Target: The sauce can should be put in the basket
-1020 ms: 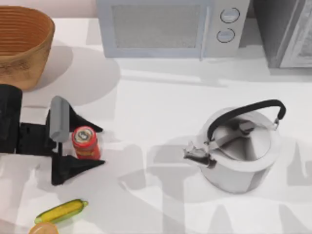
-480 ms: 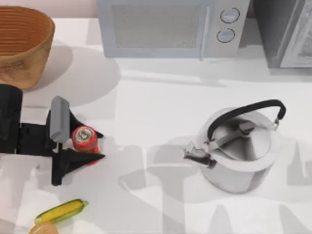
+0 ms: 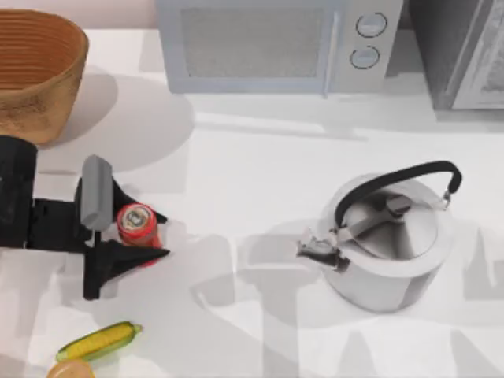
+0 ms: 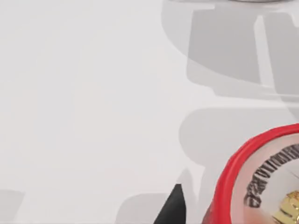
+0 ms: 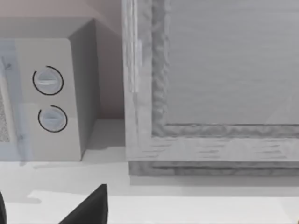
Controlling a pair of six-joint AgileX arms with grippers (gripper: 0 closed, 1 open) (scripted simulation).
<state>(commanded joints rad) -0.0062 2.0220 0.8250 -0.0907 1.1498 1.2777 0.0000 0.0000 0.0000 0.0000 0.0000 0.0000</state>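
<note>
My left gripper (image 3: 140, 230) is low over the left part of the table (image 3: 260, 181), reaching in from the top view's left edge. Its two black fingers (image 3: 126, 258) are clenched on the sauce can (image 3: 137, 222), one on each side of the red body. The can stands upright between them, and I see its round patterned lid from above. In the left wrist view the can (image 4: 266, 182) is very close, with its red rim and a piece of printed lid, and one dark fingertip (image 4: 172, 207) is just beside it.

The basket (image 3: 38, 71) is at the far left corner of the table, behind my left arm and apart from the can. It is light brown wicker with a ribbed inside.

Near the front left edge lies a corn cob (image 3: 98, 340), yellow with green ends, and a small orange round thing (image 3: 71, 370) touches the picture border just beside it. A steel kettle (image 3: 387, 240) with a black handle stands on the right half of the table, well apart from the can. A microwave (image 3: 276, 43) is at the back of the table.

The right wrist view looks at the microwave's two knobs (image 5: 48, 99) and a grey cabinet (image 5: 210, 84) beside it. One dark fingertip (image 5: 91, 207) of my right gripper is visible there; whether its jaws are open or closed I cannot tell.
</note>
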